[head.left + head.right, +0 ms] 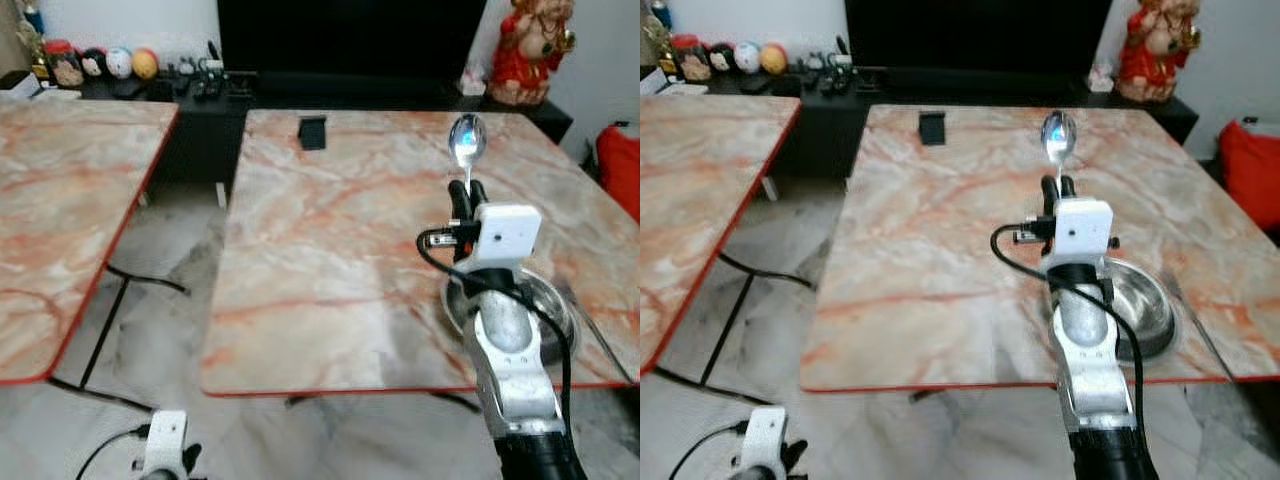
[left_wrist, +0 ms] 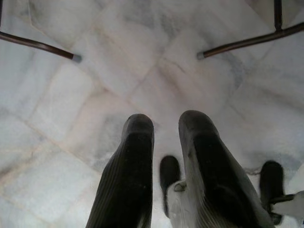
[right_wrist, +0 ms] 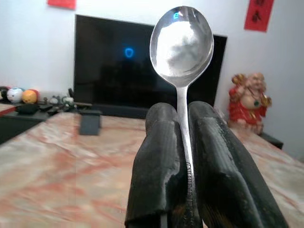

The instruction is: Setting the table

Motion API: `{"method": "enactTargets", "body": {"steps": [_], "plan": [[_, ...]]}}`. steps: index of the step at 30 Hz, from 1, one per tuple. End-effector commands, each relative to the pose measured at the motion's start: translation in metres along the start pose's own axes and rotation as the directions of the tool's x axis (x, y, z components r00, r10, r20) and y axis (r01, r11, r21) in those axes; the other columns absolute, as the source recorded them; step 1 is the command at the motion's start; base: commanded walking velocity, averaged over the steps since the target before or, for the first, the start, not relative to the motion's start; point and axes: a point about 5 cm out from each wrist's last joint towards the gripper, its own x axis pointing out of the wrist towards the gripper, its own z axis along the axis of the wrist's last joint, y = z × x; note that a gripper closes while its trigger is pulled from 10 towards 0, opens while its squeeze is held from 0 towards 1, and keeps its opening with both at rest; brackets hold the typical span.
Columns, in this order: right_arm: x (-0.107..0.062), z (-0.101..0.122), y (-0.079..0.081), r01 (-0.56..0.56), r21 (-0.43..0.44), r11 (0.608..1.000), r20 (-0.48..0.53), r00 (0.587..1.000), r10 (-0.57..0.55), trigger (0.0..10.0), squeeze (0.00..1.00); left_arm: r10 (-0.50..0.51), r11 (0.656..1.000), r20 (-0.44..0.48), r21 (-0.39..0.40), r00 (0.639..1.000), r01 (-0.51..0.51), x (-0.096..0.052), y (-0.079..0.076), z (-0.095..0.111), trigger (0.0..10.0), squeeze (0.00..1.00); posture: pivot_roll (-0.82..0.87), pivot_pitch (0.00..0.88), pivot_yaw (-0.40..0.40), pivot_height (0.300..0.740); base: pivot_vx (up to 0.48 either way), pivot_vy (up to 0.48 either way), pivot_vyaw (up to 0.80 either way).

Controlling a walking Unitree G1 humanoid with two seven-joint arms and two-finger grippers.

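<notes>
My right gripper (image 1: 467, 190) is shut on the handle of a shiny metal spoon (image 1: 466, 140), held upright with its bowl on top above the marble table (image 1: 330, 250). In the right wrist view the spoon (image 3: 182, 40) rises from between the two black fingers (image 3: 159, 161). A round steel bowl (image 1: 553, 300) sits on the table near its front right edge, partly hidden behind my right arm. My left gripper (image 2: 165, 123) hangs low over the floor, fingers slightly apart with nothing between them.
A second marble table (image 1: 60, 210) stands to the left across a gap of tiled floor. A small black object (image 1: 312, 131) rests near the far edge. Behind are a dark TV (image 1: 350, 35), a red figurine (image 1: 530, 50) and a red cushion (image 1: 622, 165).
</notes>
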Motion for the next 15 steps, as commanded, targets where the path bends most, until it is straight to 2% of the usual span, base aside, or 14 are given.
{"method": "enactTargets", "body": {"steps": [1, 15], "plan": [[0.0004, 0.0042, -0.0037, 0.01, 0.004, 1.0, 0.013, 1.0, -0.01, 10.0, 0.0, -0.005, 1.0, -0.024, -0.011, 1.0, 0.005, -0.0011, -0.0032, -0.0066, 10.0, 0.0, 0.0, 0.0, -0.021, 0.74, 0.0, -0.356, 0.0], [-0.0004, 0.0018, -0.0078, 0.005, -0.004, 1.0, -0.011, 1.0, -0.005, 10.0, 0.0, -0.002, 1.0, -0.048, -0.01, 0.999, 0.002, -0.0026, -0.0023, -0.0123, 10.0, 0.0, 0.0, 0.0, -0.021, 0.74, 0.0, -0.356, 0.0]]}}
